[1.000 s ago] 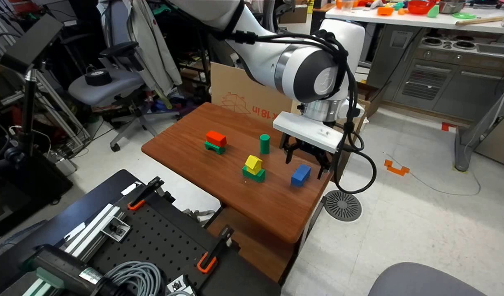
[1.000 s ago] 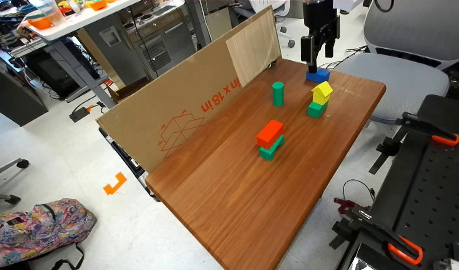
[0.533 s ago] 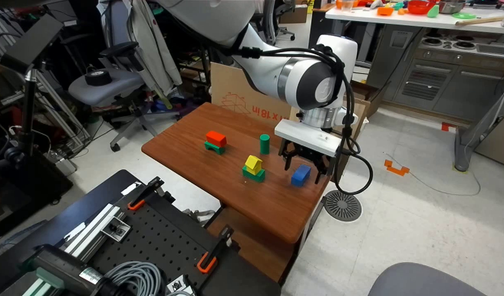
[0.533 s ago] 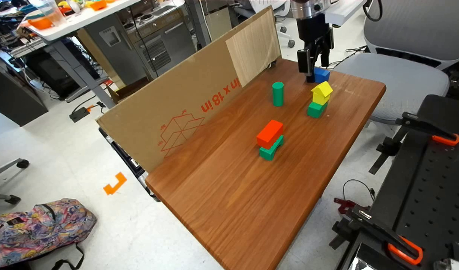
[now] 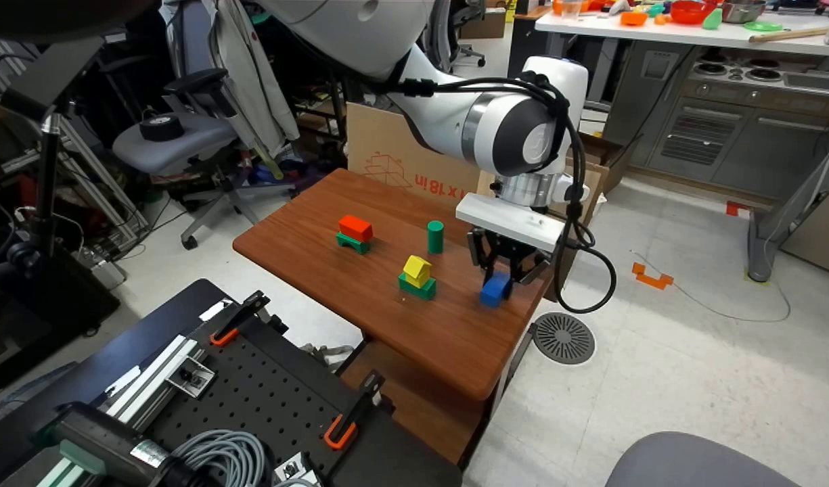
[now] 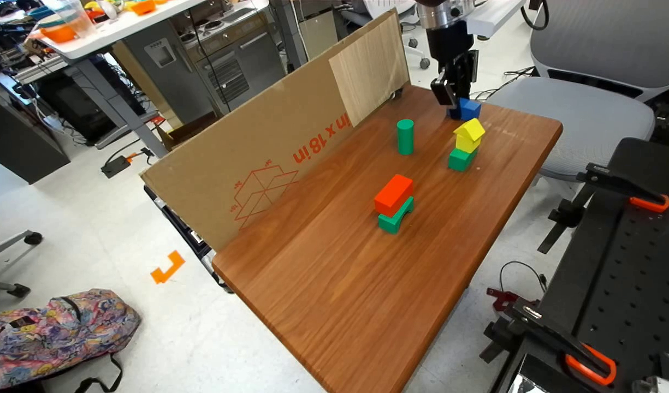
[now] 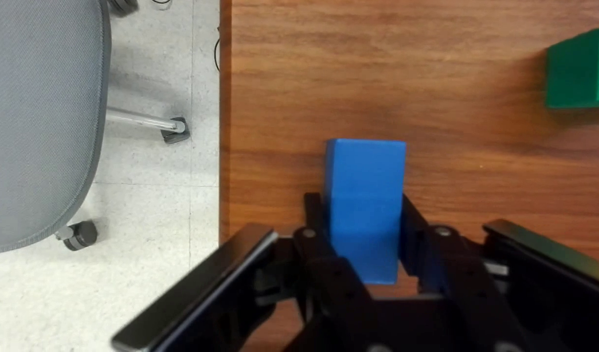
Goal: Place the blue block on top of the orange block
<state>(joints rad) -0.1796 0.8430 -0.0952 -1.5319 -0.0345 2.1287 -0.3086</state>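
Note:
On the table, near its end, lies the blue block (image 5: 495, 291), seen in both exterior views. My gripper (image 7: 362, 210) is shut on it in the wrist view, one black finger against each long side, with the block's far half reaching past the fingertips. The block still rests on the tabletop. The orange block (image 6: 394, 195), a reddish-orange brick, sits on a green arch (image 6: 395, 219) well away from the gripper in both exterior views; it is out of the wrist view.
A yellow house-shaped stack (image 5: 417, 270) on a green block (image 5: 417, 289) stands close to the blue block. Further off is an upright green cylinder (image 6: 405, 136). A cardboard panel (image 6: 274, 136) walls one long side of the table. A grey chair (image 7: 40, 117) stands beyond the table edge.
The gripper has come down around the blue block, and its fingers have moved from wide apart to closed on the block's sides. The other blocks have stayed in place.

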